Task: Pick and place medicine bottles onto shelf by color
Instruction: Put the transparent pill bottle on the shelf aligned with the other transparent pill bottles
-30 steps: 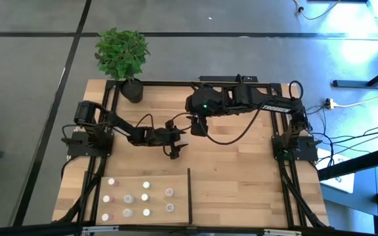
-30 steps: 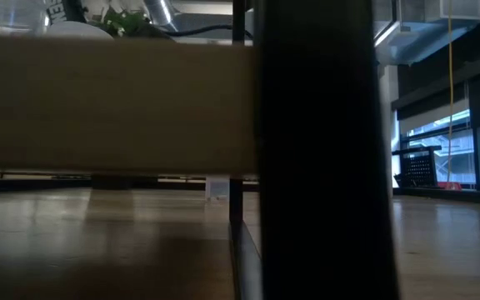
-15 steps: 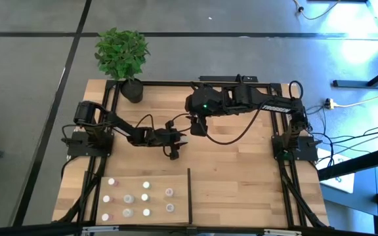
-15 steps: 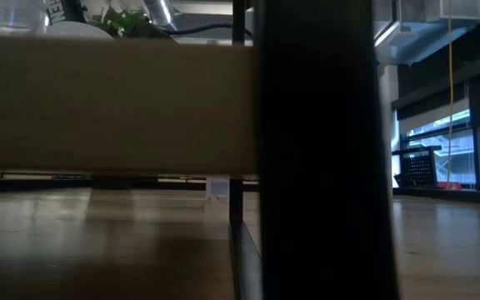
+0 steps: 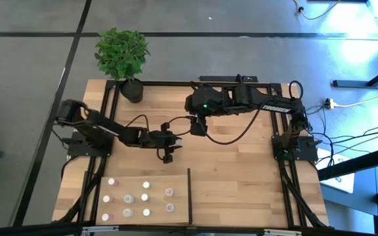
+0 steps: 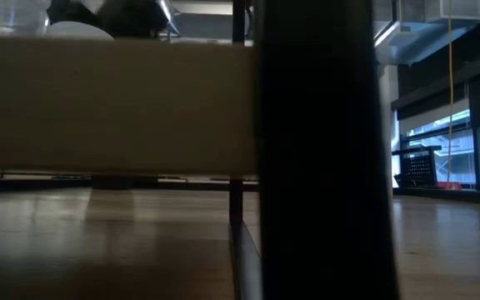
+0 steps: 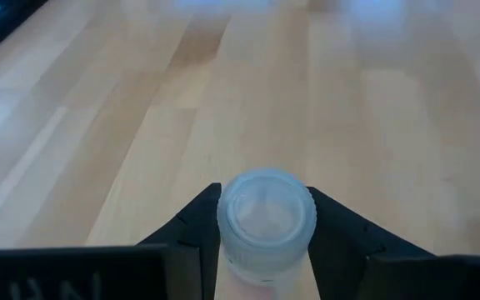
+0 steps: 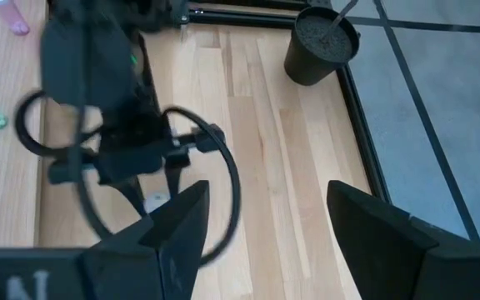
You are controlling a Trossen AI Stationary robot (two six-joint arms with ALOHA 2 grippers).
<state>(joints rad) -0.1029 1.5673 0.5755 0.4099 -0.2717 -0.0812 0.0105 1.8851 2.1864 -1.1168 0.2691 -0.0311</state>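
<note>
Near the middle of the counter (image 5: 241, 170), the left arm is pulling back toward the left edge compared with a second ago, its elbow lifting, and the left end effector (image 5: 167, 149) is now sitting slightly nearer the shelf (image 5: 179, 190). Its fingers (image 7: 192, 223) are pressing against both sides of a clear medicine bottle (image 7: 265, 218), where a second ago they were standing wider. At table height, the small white bottle that was showing beyond the shelf rail is no longer in sight, which suggests the bottle is coming off the counter. To my judgement the pick is done and the carry to the shelf is beginning.

The right arm is waiting over the far middle of the counter, the right end effector (image 5: 199, 127) holding nothing with its fingers spread wide.

Along the near left corner, the shelf is carrying about ten bottles (image 5: 145, 197) in loose rows, so the free spots are narrow. Its short black divider bar (image 5: 189, 195) is standing on the side facing the approach, and a loose cable is hanging close by the left wrist. The black plant pot (image 5: 132, 90) is sitting well clear at the far left corner.
</note>
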